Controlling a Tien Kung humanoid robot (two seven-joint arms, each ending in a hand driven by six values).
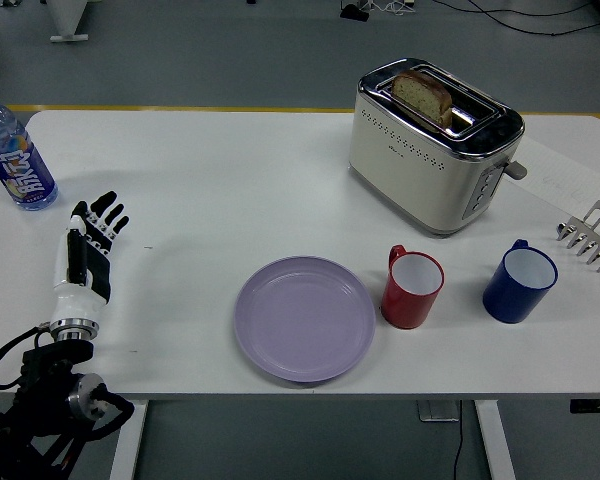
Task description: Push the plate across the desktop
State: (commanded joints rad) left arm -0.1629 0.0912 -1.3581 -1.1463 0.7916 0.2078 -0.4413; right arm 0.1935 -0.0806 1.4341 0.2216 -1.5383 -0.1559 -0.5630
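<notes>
A lilac plate (304, 318) lies flat near the table's front edge, just left of a red mug (412, 288). My left hand (88, 246) hovers over the table's left side, far from the plate, fingers straight and spread, holding nothing. A wide strip of bare table separates the hand from the plate. My right arm does not show.
A blue mug (520, 282) stands right of the red one. A cream toaster (435, 142) with a bread slice sits at the back right. A water bottle (16, 155) stands at the far left edge, a metal rack (592, 236) at the right edge.
</notes>
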